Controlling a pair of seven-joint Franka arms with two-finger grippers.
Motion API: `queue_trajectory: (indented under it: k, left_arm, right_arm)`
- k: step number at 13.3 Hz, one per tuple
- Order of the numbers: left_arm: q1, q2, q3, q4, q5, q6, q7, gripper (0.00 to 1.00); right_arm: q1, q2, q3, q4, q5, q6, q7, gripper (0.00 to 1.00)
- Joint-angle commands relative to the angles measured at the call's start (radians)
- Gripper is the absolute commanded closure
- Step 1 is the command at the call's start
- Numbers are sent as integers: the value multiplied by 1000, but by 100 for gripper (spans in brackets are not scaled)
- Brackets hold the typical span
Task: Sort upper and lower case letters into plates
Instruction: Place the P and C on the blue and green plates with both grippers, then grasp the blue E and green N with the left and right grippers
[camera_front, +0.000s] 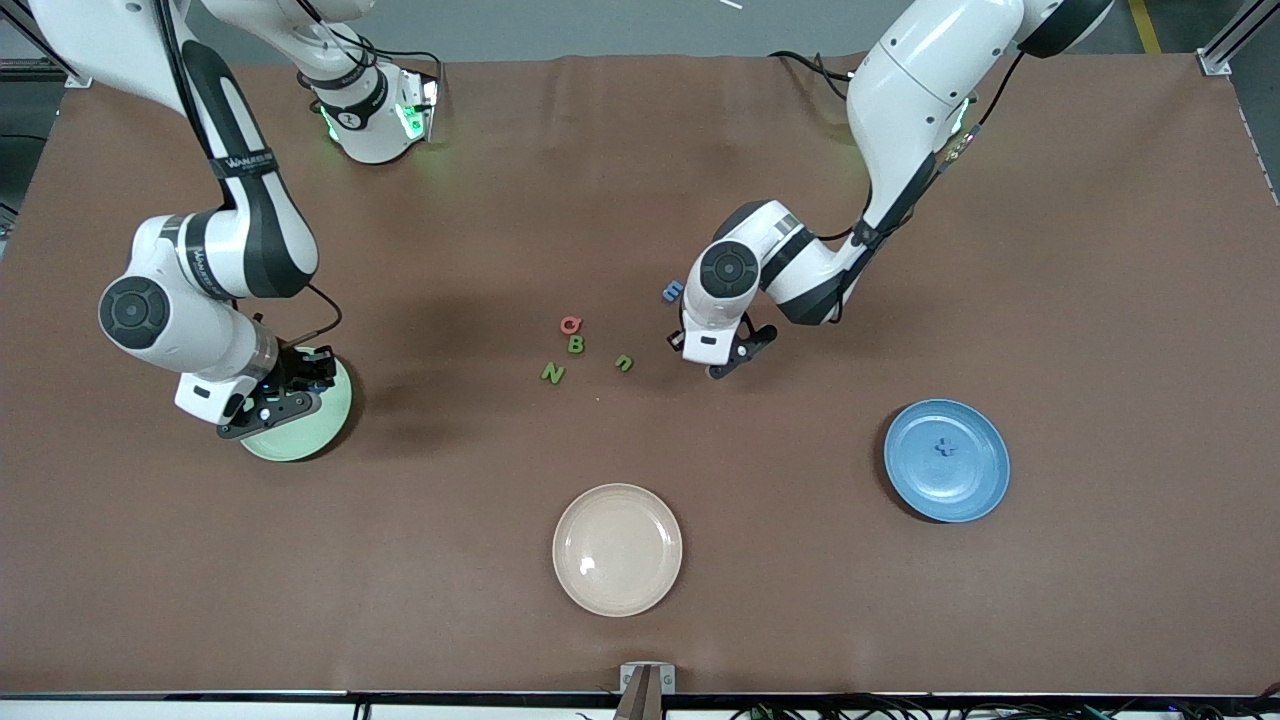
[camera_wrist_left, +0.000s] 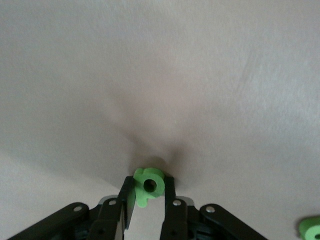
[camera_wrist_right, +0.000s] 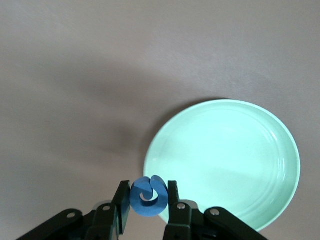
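My left gripper (camera_front: 722, 370) is down at the table cloth, beside the loose letters, shut on a small green letter (camera_wrist_left: 150, 186) with a round hole. My right gripper (camera_front: 318, 375) hangs over the edge of the pale mint green plate (camera_front: 300, 450), shut on a curled blue letter (camera_wrist_right: 148, 196); the mint plate (camera_wrist_right: 225, 160) shows bare below it. On the cloth lie a red letter (camera_front: 571, 323), a green B (camera_front: 576, 344), a green N (camera_front: 553, 373), a green n (camera_front: 624, 363) and a blue letter (camera_front: 672, 291). The blue plate (camera_front: 985, 490) holds one blue letter (camera_front: 945, 447).
A cream-beige plate (camera_front: 617, 549) sits nearest the front camera, mid-table. Another green letter (camera_wrist_left: 311, 229) lies close to my left gripper. The left arm's wrist hangs above the cloth by the blue letter.
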Motion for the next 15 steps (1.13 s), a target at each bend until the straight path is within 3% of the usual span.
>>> queue_trajectory:
  k: [1,5,12,13,14,15]
  left_arm:
    - [35,-41,7,-1,18,-4,1,100]
    - [223,-149,6,-1,49,-90,148,100]
    - [530,-114,7,59,113,-90,538,98]
    - [555,-101,7,65,115,-90,560,94]
    - [571,-91,7,73,115,-90,566,88]
    - [582,-86,12,73,124,-90,567,74]
  right_arm:
    - [-47,12,19,-104,5,149,-89,82]
    - [-92,83,19,-111,5,223,-180,81]
    - [-126,166,20,-109,5,337,-246,77]
    - [-124,163,20,-109,5,326,-246,53]
    - [-124,155,20,-108,5,322,-244,22]
    - [-121,142,20,-105,5,311,-237,19]
